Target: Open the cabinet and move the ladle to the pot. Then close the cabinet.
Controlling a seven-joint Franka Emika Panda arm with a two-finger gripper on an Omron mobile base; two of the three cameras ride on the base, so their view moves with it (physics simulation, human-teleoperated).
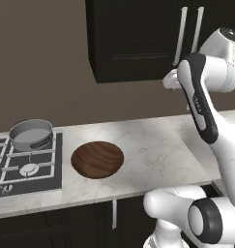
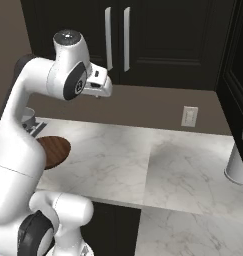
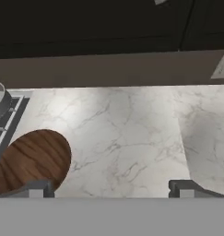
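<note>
cabinet: up on the wall (image 1: 138,38), both doors flat shut, two long pale handles (image 2: 116,37) side by side. Not opened as far as can be seen.
ladle: not spotted anywhere out in the open; most likely inside behind the shut doors, but cannot tell.
pot: grey and round (image 1: 31,134), sitting on the stove (image 1: 27,167) at the far left of the surface (image 1: 153,145). Nothing dark seen inside it.
wooden dish: brown and round (image 1: 97,159), resting on the surface just beside the stove. Not part of the job.
pincer: open wide (image 3: 111,190), holding nothing, up in the air just below the handles, looking down at the surface.
done: nothing to see yet.
left: pull a door open, take the ladle, put it in the pot, shut the door.
</note>
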